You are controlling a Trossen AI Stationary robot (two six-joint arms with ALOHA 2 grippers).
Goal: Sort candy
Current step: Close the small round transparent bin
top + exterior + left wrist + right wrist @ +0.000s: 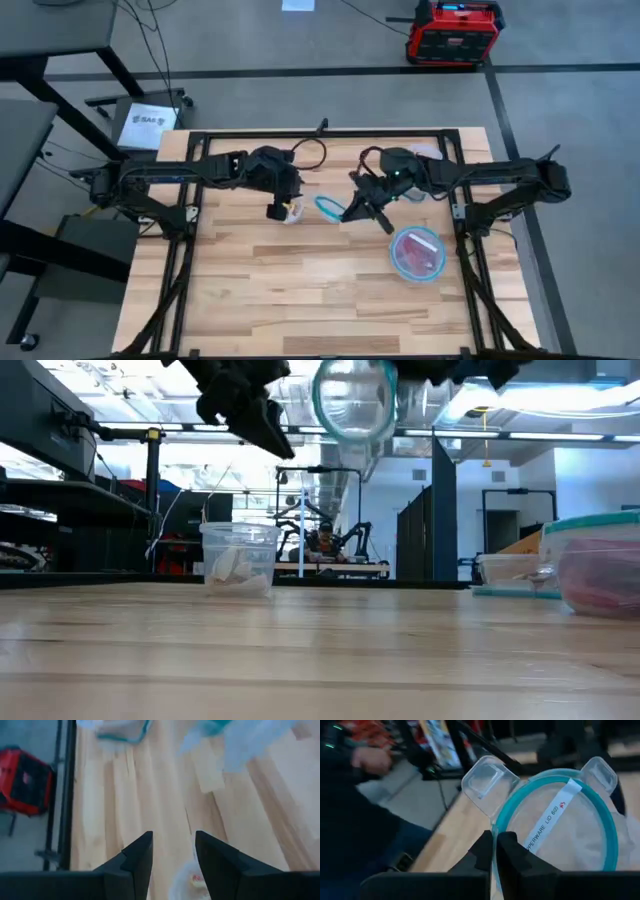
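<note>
A clear tub (pixel 292 212) with pale-wrapped candy (pixel 236 568) stands near the table's middle. My left gripper (pixel 275 207) hangs open well above it (pixel 245 405); the tub's rim (pixel 192 879) shows between its fingers (pixel 172 855) in the left wrist view. To its right my right gripper (pixel 356 208) is shut on a clear round lid with a teal rim (pixel 328 208), high above the table (pixel 355 400). A lidded tub of red candy (pixel 418 253) stands at the near right (pixel 598 565). My right gripper pinches the lid's teal rim (pixel 495 836) between its two fingers (pixel 509 851), at one spot on the edge between the clip tabs. The lid is lifted clear of the table and stands nearly on edge, its labelled face (pixel 555 815) toward the wrist camera.
Another clear container (pixel 508 572) sits near the table's far right corner. A red and black case (pixel 452 32) stands on the floor beyond the far edge. Bare wood (pixel 300 300) spreads across the near half of the table.
</note>
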